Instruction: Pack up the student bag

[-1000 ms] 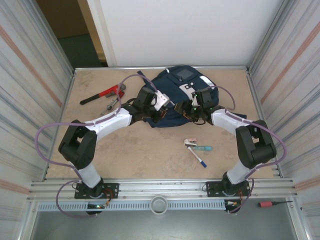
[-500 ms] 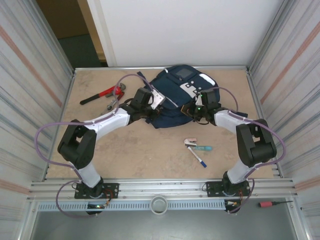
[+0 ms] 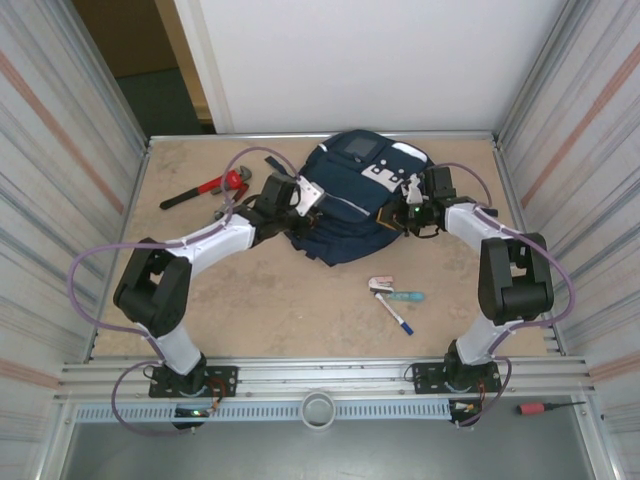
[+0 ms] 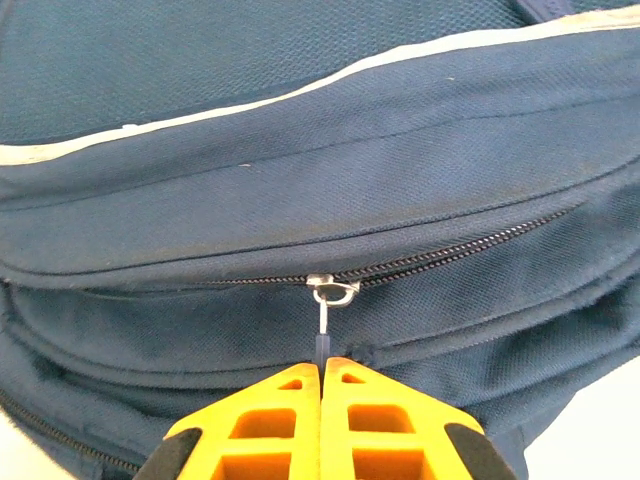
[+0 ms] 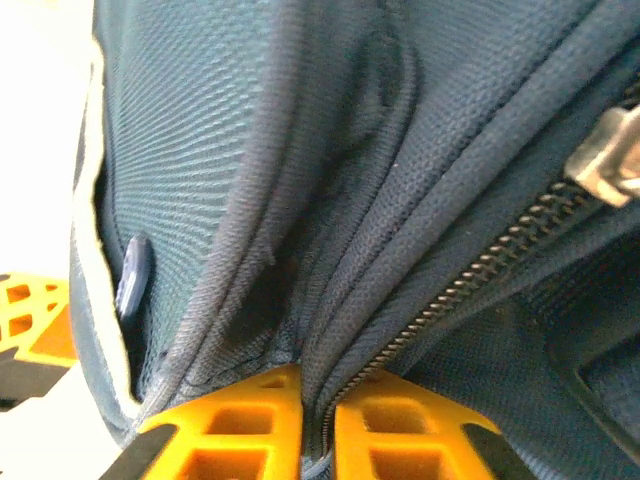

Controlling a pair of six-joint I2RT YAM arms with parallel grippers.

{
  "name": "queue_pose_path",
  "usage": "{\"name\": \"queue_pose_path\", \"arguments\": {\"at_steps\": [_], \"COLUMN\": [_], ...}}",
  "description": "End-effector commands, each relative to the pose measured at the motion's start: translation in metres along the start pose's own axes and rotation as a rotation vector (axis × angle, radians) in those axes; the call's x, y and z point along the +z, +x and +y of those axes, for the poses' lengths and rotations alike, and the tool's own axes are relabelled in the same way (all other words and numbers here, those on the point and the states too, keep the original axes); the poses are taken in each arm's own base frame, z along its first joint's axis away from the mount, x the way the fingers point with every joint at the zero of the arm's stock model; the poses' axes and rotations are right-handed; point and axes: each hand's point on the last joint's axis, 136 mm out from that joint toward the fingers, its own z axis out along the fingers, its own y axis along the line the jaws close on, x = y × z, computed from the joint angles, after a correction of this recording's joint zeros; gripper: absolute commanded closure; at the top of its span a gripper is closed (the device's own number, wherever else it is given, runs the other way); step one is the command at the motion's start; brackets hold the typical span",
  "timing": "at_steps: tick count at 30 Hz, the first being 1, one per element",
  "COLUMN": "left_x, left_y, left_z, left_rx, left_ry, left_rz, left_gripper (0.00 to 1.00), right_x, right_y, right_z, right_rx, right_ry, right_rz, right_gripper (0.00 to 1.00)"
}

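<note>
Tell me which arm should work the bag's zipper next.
Left. The left claw is shut on the zipper pull, ready to drag it along. The right claw pinches a fold of the bag beside the zipper teeth, so it likely suits bracing.

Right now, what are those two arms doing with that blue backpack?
Both robot arms are working on the student bag at the far side of the table. The left gripper is shut on a zipper pull on the bag, and the right gripper pinches a fold of its fabric beside a zipper. A red wrench and some pens lie loose on the table, not packed.
</note>
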Motion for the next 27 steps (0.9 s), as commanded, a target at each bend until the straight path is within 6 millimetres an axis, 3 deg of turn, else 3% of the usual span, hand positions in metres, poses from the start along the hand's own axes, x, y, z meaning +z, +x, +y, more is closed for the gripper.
{"name": "queue_pose_path", "arguments": {"at_steps": [1, 7, 14, 18, 24, 27], "left_x": [-0.002, 0.008, 0.014, 0.014, 0.016, 0.018], "left_y": [0.005, 0.01, 0.018, 0.018, 0.02, 0.023], "left_z": [-0.015, -0.037, -0.034, -0.034, -0.033, -0.026], "left_rx": [-0.023, -0.021, -0.016, -0.01, -0.007, 0.002], "left_ry": [0.046, 0.092, 0.081, 0.079, 0.075, 0.038], "left_rz": [0.005, 0.011, 0.036, 0.038, 0.047, 0.069], "left_gripper": [1.0, 1.0, 1.0, 1.0, 1.0, 1.0], "right_x": [-0.019, -0.031, -0.013, 0.003, 0.016, 0.016], "right_y": [-0.003, 0.008, 0.011, 0.008, 0.005, 0.003], "right_z": [-0.018, 0.002, 0.025, 0.031, 0.025, 0.028], "right_rx": [-0.009, -0.008, -0.02, -0.022, 0.003, 0.005], "right_ry": [0.116, 0.13, 0.112, 0.098, 0.119, 0.106], "right_rz": [-0.028, -0.104, -0.137, -0.116, -0.12, -0.134], "right_gripper": [0.75, 0.56, 0.51, 0.51, 0.55, 0.72]}}
